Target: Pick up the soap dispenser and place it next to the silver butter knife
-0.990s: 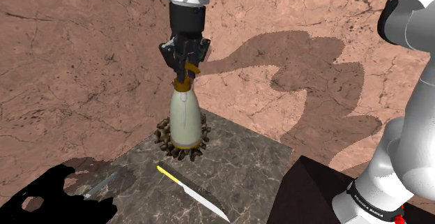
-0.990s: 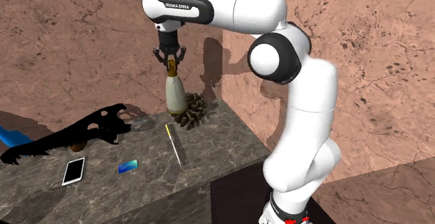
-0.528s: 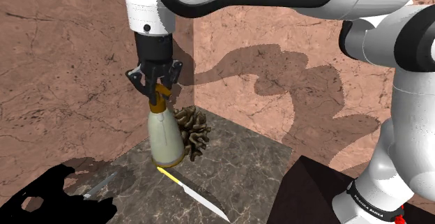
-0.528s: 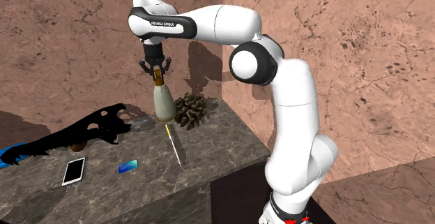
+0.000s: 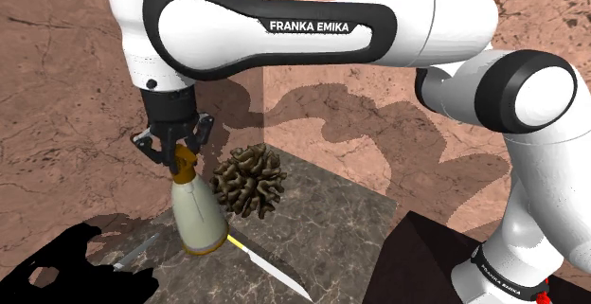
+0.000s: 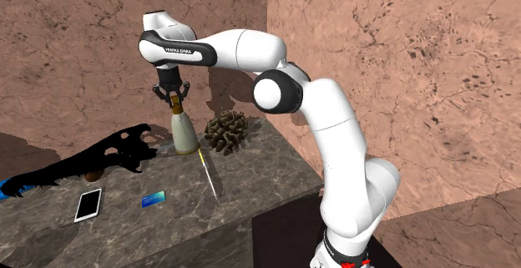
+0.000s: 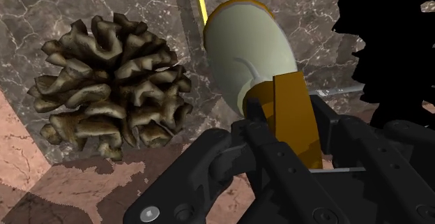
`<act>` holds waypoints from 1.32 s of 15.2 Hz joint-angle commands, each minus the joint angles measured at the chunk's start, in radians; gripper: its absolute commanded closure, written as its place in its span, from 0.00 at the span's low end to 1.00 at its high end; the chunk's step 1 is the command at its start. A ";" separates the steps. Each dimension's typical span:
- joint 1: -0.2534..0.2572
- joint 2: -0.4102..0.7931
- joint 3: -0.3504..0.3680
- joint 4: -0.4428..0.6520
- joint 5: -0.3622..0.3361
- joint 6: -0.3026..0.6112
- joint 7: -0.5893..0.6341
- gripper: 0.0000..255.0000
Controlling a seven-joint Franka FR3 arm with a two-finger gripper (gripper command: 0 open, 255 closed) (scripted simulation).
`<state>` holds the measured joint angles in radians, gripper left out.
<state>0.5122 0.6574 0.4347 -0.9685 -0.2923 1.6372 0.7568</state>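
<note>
Black patch (image 5: 52, 276) sits at the shoulder view's far left, with the silver butter knife (image 5: 135, 253) poking out of it onto the dark marble counter (image 5: 331, 222). Next over, the soap dispenser (image 5: 197, 219), cream body and amber pump, stands upright. The gripper (image 5: 174, 153) points straight down, fingers clamped on the pump. Can't quite tell if the base touches the counter. Just beside it are a brown coral-like clump and a yellow-handled knife (image 5: 270, 266). The white arm (image 5: 284, 27) stretches level across from the stand (image 5: 417, 264) at the right.
</note>
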 commanded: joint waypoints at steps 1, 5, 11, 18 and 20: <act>0.002 0.010 -0.002 -0.014 -0.004 0.025 0.006 1.00; -0.015 -0.004 0.000 -0.094 -0.002 0.088 0.013 1.00; -0.031 -0.011 -0.001 -0.189 -0.003 0.173 0.023 1.00; -0.035 -0.011 -0.002 -0.212 -0.004 0.196 0.026 1.00; -0.035 -0.011 -0.002 -0.212 -0.004 0.196 0.026 1.00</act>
<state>0.4776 0.6471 0.4331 -1.1806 -0.2964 1.8330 0.7830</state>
